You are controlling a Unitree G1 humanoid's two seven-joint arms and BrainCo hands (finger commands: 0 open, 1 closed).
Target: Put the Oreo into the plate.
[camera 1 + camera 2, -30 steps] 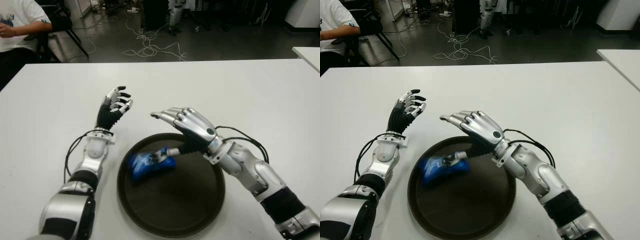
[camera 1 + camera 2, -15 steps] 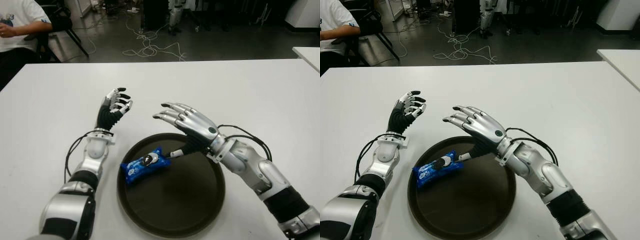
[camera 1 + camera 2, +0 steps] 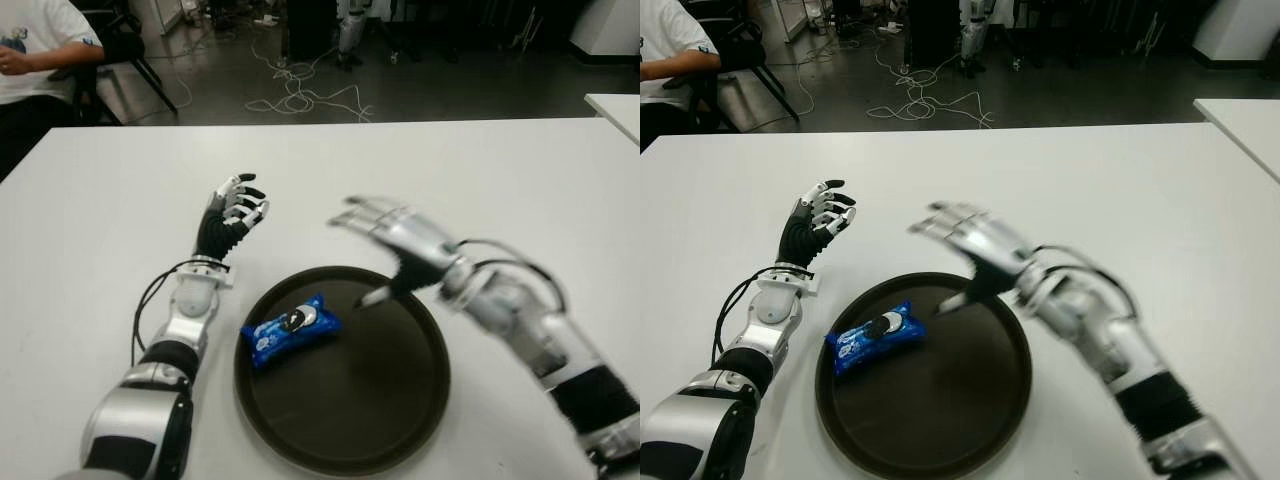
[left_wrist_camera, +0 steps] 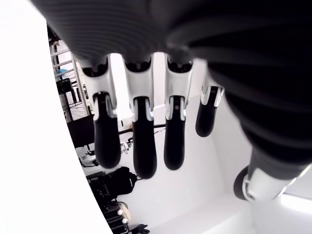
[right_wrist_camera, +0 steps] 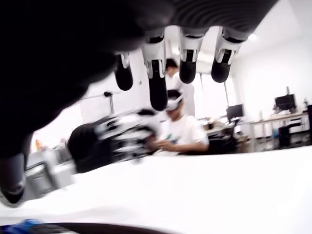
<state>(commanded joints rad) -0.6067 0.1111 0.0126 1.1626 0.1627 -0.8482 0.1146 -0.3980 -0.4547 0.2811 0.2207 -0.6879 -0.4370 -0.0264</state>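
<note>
A blue Oreo packet (image 3: 290,327) lies inside the dark round plate (image 3: 380,420), near the plate's left rim. My right hand (image 3: 385,235) hovers over the plate's far right edge, fingers spread and holding nothing, apart from the packet. My left hand (image 3: 235,205) shows to the left of the plate above the white table, fingers loosely extended and empty. In the right wrist view the right fingertips (image 5: 156,95) hang free, with a sliver of the blue packet (image 5: 19,227) at the picture's edge.
The white table (image 3: 480,180) spreads wide around the plate. A person in a white shirt (image 3: 30,40) sits beyond the table's far left corner. Cables lie on the floor behind the table. Another white table's corner (image 3: 615,105) shows at the far right.
My right hand let go of the Oreo packet, which dropped to rest in the plate. The hand then lifted and drew back to the right. The left hand stayed put.
</note>
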